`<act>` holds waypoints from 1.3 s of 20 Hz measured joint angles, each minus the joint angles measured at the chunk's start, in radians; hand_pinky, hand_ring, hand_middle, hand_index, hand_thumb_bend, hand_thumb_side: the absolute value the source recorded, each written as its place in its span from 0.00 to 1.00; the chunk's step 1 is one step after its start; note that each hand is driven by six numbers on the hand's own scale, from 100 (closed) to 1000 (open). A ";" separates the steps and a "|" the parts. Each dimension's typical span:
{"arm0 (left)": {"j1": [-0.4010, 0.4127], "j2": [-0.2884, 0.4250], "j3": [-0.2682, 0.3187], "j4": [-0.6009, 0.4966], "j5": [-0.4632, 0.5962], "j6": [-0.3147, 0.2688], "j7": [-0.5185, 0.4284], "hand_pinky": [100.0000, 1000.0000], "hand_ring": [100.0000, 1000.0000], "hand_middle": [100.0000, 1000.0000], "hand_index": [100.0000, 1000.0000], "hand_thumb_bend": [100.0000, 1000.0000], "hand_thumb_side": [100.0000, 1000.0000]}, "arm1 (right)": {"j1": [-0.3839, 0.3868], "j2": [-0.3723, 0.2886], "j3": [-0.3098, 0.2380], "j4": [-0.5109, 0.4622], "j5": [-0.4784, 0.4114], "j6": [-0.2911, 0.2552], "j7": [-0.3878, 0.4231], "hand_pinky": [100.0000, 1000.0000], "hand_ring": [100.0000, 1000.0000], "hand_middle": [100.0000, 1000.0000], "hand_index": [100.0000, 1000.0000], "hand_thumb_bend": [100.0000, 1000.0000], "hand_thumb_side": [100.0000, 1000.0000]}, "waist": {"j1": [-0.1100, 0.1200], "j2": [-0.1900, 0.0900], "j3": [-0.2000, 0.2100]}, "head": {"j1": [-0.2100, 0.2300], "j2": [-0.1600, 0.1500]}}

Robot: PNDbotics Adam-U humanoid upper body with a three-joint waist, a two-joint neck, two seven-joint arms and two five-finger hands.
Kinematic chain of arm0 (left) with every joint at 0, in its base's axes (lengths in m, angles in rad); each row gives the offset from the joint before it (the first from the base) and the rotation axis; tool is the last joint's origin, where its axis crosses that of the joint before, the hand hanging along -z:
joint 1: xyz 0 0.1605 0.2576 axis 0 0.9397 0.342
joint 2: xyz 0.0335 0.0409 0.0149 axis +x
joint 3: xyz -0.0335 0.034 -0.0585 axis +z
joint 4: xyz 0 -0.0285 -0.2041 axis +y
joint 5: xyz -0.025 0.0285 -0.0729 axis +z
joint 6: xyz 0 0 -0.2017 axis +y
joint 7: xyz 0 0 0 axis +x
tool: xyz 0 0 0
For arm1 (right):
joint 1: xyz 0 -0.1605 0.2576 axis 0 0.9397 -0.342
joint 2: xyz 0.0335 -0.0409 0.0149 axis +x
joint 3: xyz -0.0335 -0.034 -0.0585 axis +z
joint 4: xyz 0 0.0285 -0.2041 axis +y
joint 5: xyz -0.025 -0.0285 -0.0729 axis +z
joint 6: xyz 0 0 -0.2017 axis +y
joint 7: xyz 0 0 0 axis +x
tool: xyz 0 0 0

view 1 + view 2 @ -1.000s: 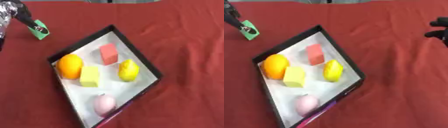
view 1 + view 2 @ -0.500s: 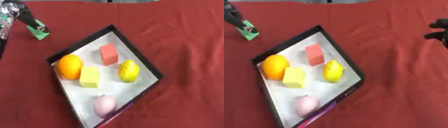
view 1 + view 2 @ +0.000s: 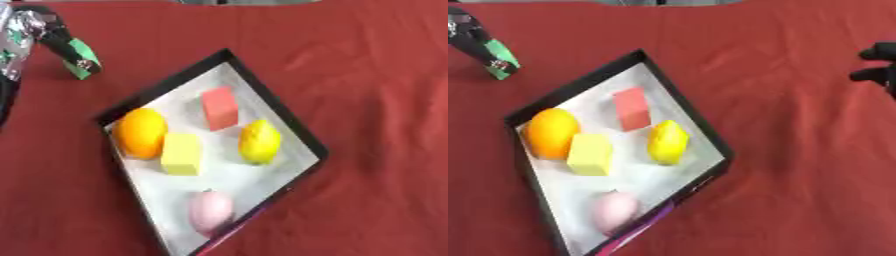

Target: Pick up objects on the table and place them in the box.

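Red cloth: it covered the desk (image 3: 367, 65) and lay mostly bare to the right of the box.
Box: the black-walled box (image 3: 276, 107), white inside, sat askew in the middle of the view.
Contents: an orange (image 3: 142, 132), a yellow block (image 3: 182, 153), a red block (image 3: 220, 108), a lemon (image 3: 260, 141) and a pale pink fruit (image 3: 210, 211) lay inside, near one another, the orange and the yellow block touching.
Green block: the green block (image 3: 81, 57) was outside the box, up at the far left, apparently the only item not yet boxed.
Left hand: the left hand (image 3: 54, 40) was at that block, its fingers (image 3: 45, 31) seemingly pinching it, though how far the block sat off the cloth could not be told.
Right hand: the right hand (image 3: 878, 67) showed only at the right edge, well away from the box; whether its fingers were spread or curled could not be told.
Risk: the block looked held by little of its surface, so it might twist out on the way across.
Second risk: a low carry might knock the near box wall and shift the fruit inside.
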 measured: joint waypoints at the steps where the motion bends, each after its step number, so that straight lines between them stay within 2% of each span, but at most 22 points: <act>1: 0.000 0.000 0.000 0.000 0.002 0.000 0.000 0.88 0.87 0.75 0.73 0.57 0.28 | 0.000 0.000 0.000 0.000 0.001 0.000 0.000 0.93 0.70 0.76 0.81 0.00 0.49 | 0.000 0.000 0.000 | 0.001 0.000; 8: 0.000 0.000 0.002 0.000 0.021 0.001 0.000 0.88 0.87 0.74 0.71 0.54 0.22 | 0.007 0.008 0.000 0.000 0.007 0.003 0.003 0.94 0.70 0.76 0.81 0.00 0.49 | -0.002 0.000 0.000 | 0.004 0.000; 11: 0.000 0.000 0.002 0.000 0.023 0.003 -0.002 0.87 0.86 0.74 0.69 0.47 0.16 | 0.008 0.008 0.000 0.000 0.009 0.005 0.005 0.94 0.70 0.76 0.81 0.00 0.49 | -0.002 0.000 0.001 | 0.005 -0.001; 12: 0.000 0.000 0.002 0.000 0.023 0.003 -0.003 0.87 0.86 0.74 0.68 0.42 0.12 | 0.008 0.008 0.000 0.000 0.011 0.005 0.005 0.94 0.70 0.76 0.81 0.00 0.49 | -0.002 0.000 0.001 | 0.005 -0.001; 13: 0.000 0.000 0.002 0.001 0.024 0.004 -0.004 0.87 0.86 0.74 0.68 0.42 0.12 | 0.008 0.008 0.000 0.000 0.012 0.006 0.006 0.94 0.70 0.76 0.81 0.00 0.49 | -0.002 0.000 0.001 | 0.006 -0.001; 20: 0.000 0.000 0.002 0.001 0.026 0.010 -0.014 0.86 0.85 0.73 0.63 0.31 0.01 | 0.008 0.008 0.000 0.000 0.014 0.006 0.006 0.94 0.70 0.76 0.81 0.00 0.49 | -0.003 0.000 0.002 | 0.008 -0.004; 26: 0.000 0.000 0.002 0.001 0.026 0.014 -0.016 0.85 0.83 0.71 0.56 0.26 0.00 | 0.008 0.008 0.000 0.000 0.014 0.006 0.006 0.94 0.70 0.76 0.81 0.00 0.49 | -0.004 0.000 0.002 | 0.008 -0.008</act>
